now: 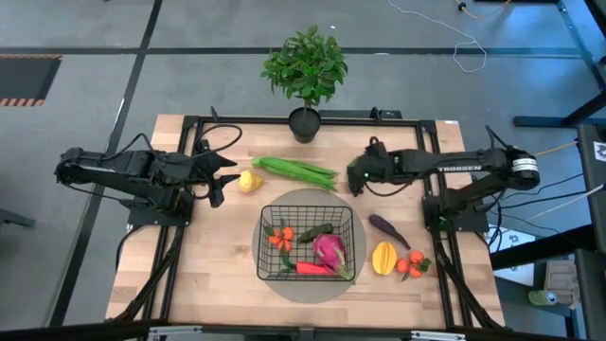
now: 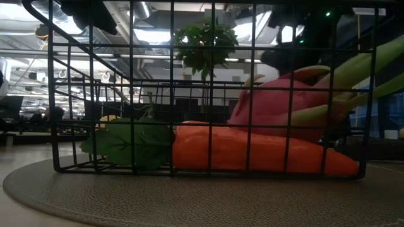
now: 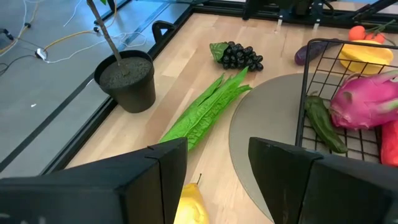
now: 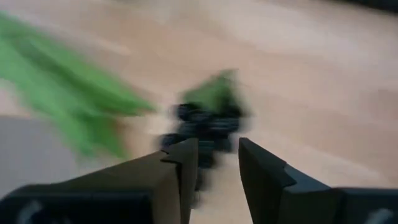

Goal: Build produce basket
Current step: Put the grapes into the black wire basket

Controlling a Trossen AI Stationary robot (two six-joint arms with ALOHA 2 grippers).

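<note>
The black wire basket (image 1: 263, 248) (image 2: 50, 94) (image 3: 306, 99) stands on a round grey mat (image 1: 284, 284). It holds orange tomatoes (image 1: 279, 237), a dark green cucumber (image 1: 317, 232) (image 3: 323, 121), a pink dragon fruit (image 1: 329, 251) (image 3: 367, 99) and a red chili (image 1: 312, 268) (image 2: 252, 151). On the table lie the pear (image 1: 249, 181) (image 3: 189, 204), green beans (image 1: 295, 170) (image 3: 205, 112), black grapes (image 3: 239, 56) (image 4: 205, 127), eggplant (image 1: 388, 230), mango (image 1: 383, 257) and more tomatoes (image 1: 412, 265). My left gripper (image 1: 227, 180) (image 3: 217, 149) is open just short of the pear. My right gripper (image 1: 352, 180) (image 4: 217, 146) hovers open over the grapes.
A potted plant (image 1: 304, 123) (image 3: 127, 78) stands at the table's far edge, behind the beans. Black frame rails (image 1: 189, 121) run along the table's sides. Bare wood shows left of the mat (image 1: 199, 265).
</note>
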